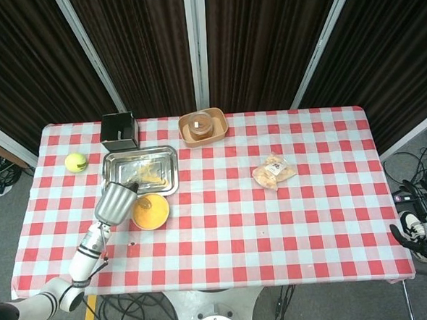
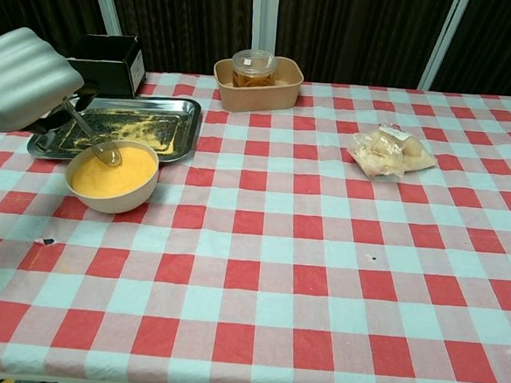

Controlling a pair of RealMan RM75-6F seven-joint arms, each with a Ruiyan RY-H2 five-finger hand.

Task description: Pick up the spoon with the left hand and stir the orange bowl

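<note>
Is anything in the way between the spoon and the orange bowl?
Nothing visible is. The left hand holds the spoon, and its tip is already at the yellow stuff in the orange bowl. The metal tray sits just behind the bowl, not between them.

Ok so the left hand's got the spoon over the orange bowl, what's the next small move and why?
Probably sweep the spoon in a small circle through the filling. The left hand holds its handle, and the spoon's bowl sits at the far left edge of the orange bowl, at the surface of the orange contents, so the stirring stroke looks like what's left. Keep it shallow: the rim is close.
</note>
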